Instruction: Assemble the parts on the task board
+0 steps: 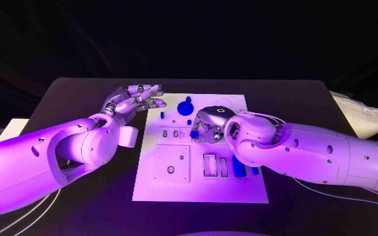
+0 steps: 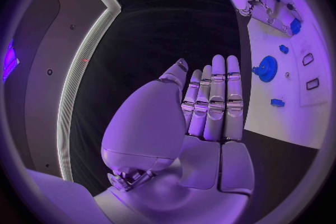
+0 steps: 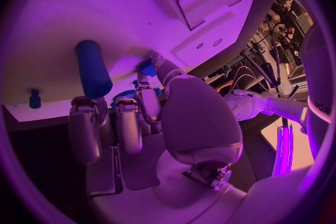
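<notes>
The white task board [image 1: 158,189] lies in the middle of the table. My right hand [image 1: 210,124] hangs over the board's centre with fingers curled down, pinching a small blue part [image 1: 194,134] at its fingertips; the right wrist view shows that part [image 3: 147,69] between thumb and finger. A blue gear [image 1: 185,106] stands near the board's far edge, also seen from the left wrist as the gear [image 2: 266,67]. A blue cylinder [image 1: 238,166] lies on the board under my right forearm. My left hand [image 1: 134,102] hovers by the board's far left corner, fingers straight, holding nothing.
A small blue peg [image 1: 162,114] stands on the board near my left hand. A raised square plate [image 1: 171,164] and rectangular slots [image 1: 210,165] sit on the near half. The black table [image 1: 78,91] surrounds the board.
</notes>
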Controlling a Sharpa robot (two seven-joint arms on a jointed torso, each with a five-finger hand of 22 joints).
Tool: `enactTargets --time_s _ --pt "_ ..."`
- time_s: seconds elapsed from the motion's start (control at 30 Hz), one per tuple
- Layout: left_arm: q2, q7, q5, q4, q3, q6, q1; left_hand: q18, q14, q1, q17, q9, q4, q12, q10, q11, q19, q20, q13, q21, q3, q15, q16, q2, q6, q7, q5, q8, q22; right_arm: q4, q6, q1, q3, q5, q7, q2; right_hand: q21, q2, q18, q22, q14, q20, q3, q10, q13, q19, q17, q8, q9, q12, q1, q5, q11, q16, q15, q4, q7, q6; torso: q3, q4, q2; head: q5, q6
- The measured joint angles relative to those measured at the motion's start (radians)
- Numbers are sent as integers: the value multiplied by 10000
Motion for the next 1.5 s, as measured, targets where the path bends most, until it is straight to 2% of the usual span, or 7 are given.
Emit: enactTargets --time_s 0.5,0.6,0.73,0.9,1.2,1.4,1.5 --pt "2 -30 0 -11 0 6 0 -1 0 0 -1 0 0 0 0 0 0 0 0 0 0 0 0 0 0 0 0 0 1 -169 -292 -92 2 -376 -1 143 -2 64 10 -2 1 -77 128 73 -3 2 -2 37 2 94 64 229 -73 35 -75 12 -48 90 -1 5 2 -21 -44" --pt "5 -36 0 -13 0 7 0 -1 0 3 0 0 -4 0 0 0 0 0 1 0 3 0 0 3 0 0 0 0 2 -136 -418 -122 -15 -390 -1 104 -2 73 11 -2 1 -77 242 91 -3 2 -2 34 -15 157 62 1011 -90 41 -75 75 -45 148 -1 5 0 -21 -45" --pt "11 -44 0 -15 -1 8 0 -1 0 41 10 0 -26 0 0 0 0 0 0 0 26 0 0 41 0 0 0 0 2 -35 -686 -175 -55 -366 2 1 36 72 10 -2 0 -151 575 179 -3 3 -3 30 -58 386 58 2769 -179 80 -147 131 -96 266 -1 5 -3 -27 -25" --pt "16 -52 0 -19 -2 9 -1 -1 0 41 9 0 -26 0 0 0 0 0 0 0 26 0 0 41 0 0 0 0 2 183 -1233 -186 -58 -233 55 -149 36 85 10 -3 0 -167 1055 197 -4 19 -4 43 -59 389 49 3511 -198 80 -147 50 -129 268 -1 5 -8 -36 3" --pt "23 -114 -24 -16 -3 16 -2 -2 25 159 84 0 -137 0 0 0 14 -14 -9 0 137 -25 0 52 0 0 0 -41 3 662 -2030 4 14 200 227 -448 35 114 10 -4 0 -166 1490 198 -5 20 -4 44 -58 306 45 3581 -199 79 -147 -221 -123 271 -10 -1 -12 -49 45" --pt "35 -428 -460 22 -3 16 -2 -3 979 187 566 0 -208 0 173 -74 751 -240 -9 498 208 -297 565 2 128 -55 -5 -91 236 922 -2185 166 48 447 275 -613 35 186 10 -5 0 -166 1562 198 -6 20 -5 44 -58 306 -36 3070 -199 79 -147 -290 -117 267 -12 -4 -13 -49 105" --pt "63 -863 -962 53 -3 -23 -2 -4 1669 -46 1164 16 -109 217 671 -269 1330 -457 116 1021 109 -517 1428 -224 259 -186 -42 -90 502 1028 -2196 201 51 542 281 -636 35 121 9 -4 0 -165 1605 198 -6 19 -6 45 -58 306 -212 2745 -199 79 -146 -328 -116 267 -12 -3 -14 -18 149"
